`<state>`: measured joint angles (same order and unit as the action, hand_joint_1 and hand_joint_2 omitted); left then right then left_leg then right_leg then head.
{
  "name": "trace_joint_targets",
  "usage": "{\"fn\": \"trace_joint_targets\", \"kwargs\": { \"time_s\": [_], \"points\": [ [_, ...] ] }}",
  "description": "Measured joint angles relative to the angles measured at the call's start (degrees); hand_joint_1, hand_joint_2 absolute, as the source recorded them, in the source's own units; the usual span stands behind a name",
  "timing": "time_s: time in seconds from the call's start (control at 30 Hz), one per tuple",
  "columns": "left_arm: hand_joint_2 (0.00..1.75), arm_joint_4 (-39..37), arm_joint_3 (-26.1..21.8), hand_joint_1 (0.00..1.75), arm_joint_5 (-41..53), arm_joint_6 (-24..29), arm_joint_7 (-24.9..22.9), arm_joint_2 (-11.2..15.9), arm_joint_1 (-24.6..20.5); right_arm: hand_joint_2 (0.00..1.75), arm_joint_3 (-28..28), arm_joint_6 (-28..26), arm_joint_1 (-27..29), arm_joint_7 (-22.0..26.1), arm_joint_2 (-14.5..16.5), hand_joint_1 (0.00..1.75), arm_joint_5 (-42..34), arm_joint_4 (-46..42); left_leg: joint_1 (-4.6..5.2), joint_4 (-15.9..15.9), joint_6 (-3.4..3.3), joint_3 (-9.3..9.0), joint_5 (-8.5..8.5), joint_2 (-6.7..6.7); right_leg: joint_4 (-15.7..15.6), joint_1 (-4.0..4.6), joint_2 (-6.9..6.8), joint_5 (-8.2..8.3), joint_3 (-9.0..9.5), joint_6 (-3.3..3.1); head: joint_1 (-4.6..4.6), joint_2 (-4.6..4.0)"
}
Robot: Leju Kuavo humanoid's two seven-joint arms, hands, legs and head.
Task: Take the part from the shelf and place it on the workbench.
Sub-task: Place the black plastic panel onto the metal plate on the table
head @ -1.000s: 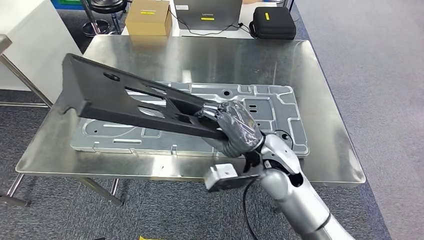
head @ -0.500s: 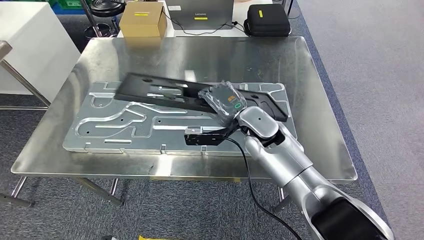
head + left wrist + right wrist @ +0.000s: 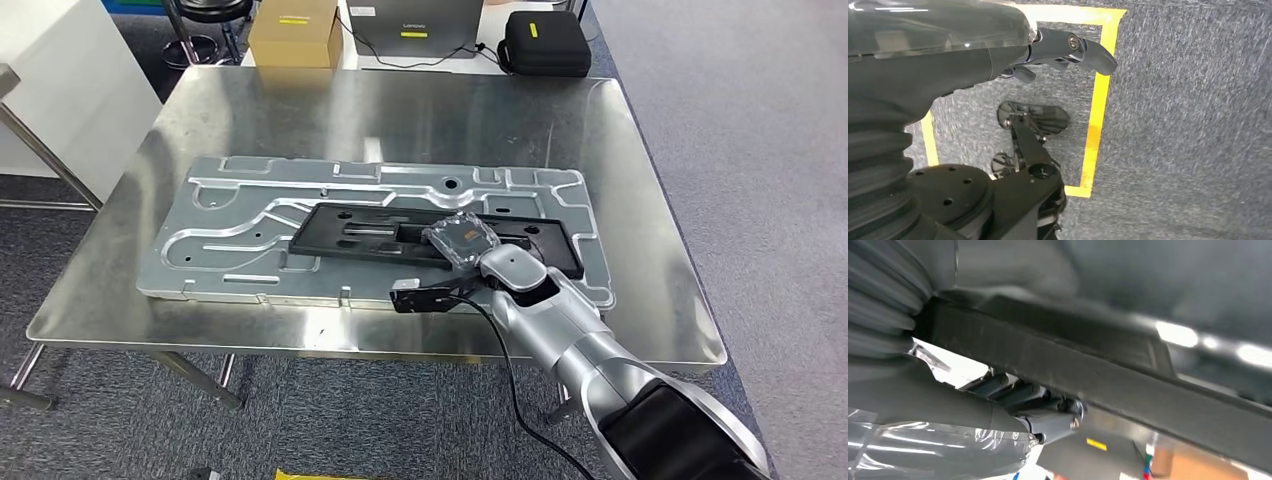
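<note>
The black part [image 3: 430, 232] was up in the air and tilted a second ago — now it lies flat on the big silver plate [image 3: 250, 215] that sits on the workbench [image 3: 400, 110]. So the job looks almost done. The right hand [image 3: 460, 238] is on the near edge of the part, and in the right wrist view its fingers [image 3: 1048, 415] are straight under the dark bar, so it is letting go. I think it just needs to pull back.

The left hand [image 3: 998, 50] hangs down by the floor with the yellow tape lines [image 3: 1096, 110]. It holds nothing, but I cannot tell if the fingers are spread or curled.

Past the far edge of the workbench are a brown box [image 3: 293, 32], a laptop [image 3: 415, 25] and a black case [image 3: 546, 44]. They are well apart from the part, and nothing blocks the hand's way back.
</note>
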<state>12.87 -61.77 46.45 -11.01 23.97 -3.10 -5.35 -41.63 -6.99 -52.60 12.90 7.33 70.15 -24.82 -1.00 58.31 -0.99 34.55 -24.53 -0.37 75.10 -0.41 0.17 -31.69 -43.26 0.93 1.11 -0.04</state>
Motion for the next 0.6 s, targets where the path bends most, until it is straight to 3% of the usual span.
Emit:
{"fn": "trace_joint_targets", "kwargs": {
  "time_s": [0.03,0.1,0.17,0.27,0.33,0.43,0.47,0.5,0.53,0.6],
  "points": [
    [1.75,0.00,0.00,0.00,0.05,0.01,-0.11,-0.01,-0.01,0.00,-0.04,0.01,0.03,-0.13,0.12,0.00,0.01,0.64,0.00,0.02,0.05,-0.07,-0.04,-0.03,-1.89,-0.06,0.00,1.60,0.78,-0.07,0.00,0.00],
    [0.87,0.00,0.00,0.00,0.24,0.01,-0.39,-0.02,-0.06,0.00,-0.07,-0.03,-0.12,-0.19,0.41,0.00,-0.03,1.49,0.06,0.06,0.29,-0.22,-0.19,-0.06,-9.74,-0.04,-0.02,5.53,4.45,-0.42,0.01,0.00],
    [0.00,-0.01,0.00,0.00,0.36,-0.01,-0.57,-0.04,-0.17,0.00,-0.06,-0.15,-0.32,-0.14,0.81,0.00,-0.31,2.07,0.23,0.15,0.73,-0.17,-0.32,-0.05,-15.19,0.19,-0.01,7.20,6.97,-0.82,-0.02,0.00],
    [0.00,-0.02,-0.03,0.00,0.37,-0.01,-0.81,-0.02,-0.29,0.00,0.21,-0.68,-0.37,0.48,1.43,0.00,-1.68,2.66,0.23,0.10,1.65,-0.14,-0.42,-0.01,-16.38,0.32,0.05,7.31,7.44,-1.48,-0.10,0.00],
    [0.00,-0.01,-0.14,0.00,0.28,-0.04,-1.09,0.03,-0.30,0.00,1.24,-1.38,-0.34,2.43,1.54,0.00,-4.19,2.85,0.13,2.00,2.19,0.54,-1.90,0.03,-16.86,0.14,-0.03,7.54,7.74,-2.11,-0.13,0.00],
    [0.00,-0.02,-0.37,0.00,0.27,-0.30,-1.44,0.04,-0.30,0.00,4.49,-2.11,0.02,9.26,2.05,0.00,-11.52,2.43,0.00,11.44,2.61,4.57,-6.89,0.07,-17.01,0.18,-0.10,7.61,7.85,-2.65,-0.22,-0.01],
    [0.00,-0.02,-0.42,0.00,0.33,-0.39,-1.49,0.04,-0.30,0.00,5.95,-1.90,0.38,12.27,2.26,0.00,-14.38,1.90,-0.02,14.39,2.72,5.89,-7.84,0.07,-16.95,0.23,-0.09,7.59,7.85,-2.70,-0.22,-0.01],
    [0.00,-0.02,-0.46,0.00,0.39,-0.48,-1.52,0.04,-0.30,0.00,7.51,-1.36,0.81,15.25,2.46,0.00,-17.22,1.19,-0.04,15.88,2.82,6.55,-7.92,0.07,-16.85,0.26,-0.08,7.55,7.85,-2.72,-0.22,-0.01],
    [0.00,-0.02,-0.47,0.00,0.47,-0.54,-1.54,0.05,-0.30,0.00,9.15,-0.41,1.27,18.03,2.64,0.00,-20.00,0.16,-0.06,15.09,2.86,6.14,-6.88,0.07,-16.70,0.25,-0.07,7.49,7.85,-2.70,-0.22,-0.01],
    [0.00,-0.02,-0.48,0.00,0.60,-0.64,-1.53,0.07,-0.35,0.00,12.16,2.68,2.14,22.44,2.89,0.00,-25.67,-2.87,-0.16,7.90,2.77,2.67,-3.20,0.10,-16.31,0.20,-0.02,7.25,7.83,-2.45,-0.22,0.00]
  ]
}}
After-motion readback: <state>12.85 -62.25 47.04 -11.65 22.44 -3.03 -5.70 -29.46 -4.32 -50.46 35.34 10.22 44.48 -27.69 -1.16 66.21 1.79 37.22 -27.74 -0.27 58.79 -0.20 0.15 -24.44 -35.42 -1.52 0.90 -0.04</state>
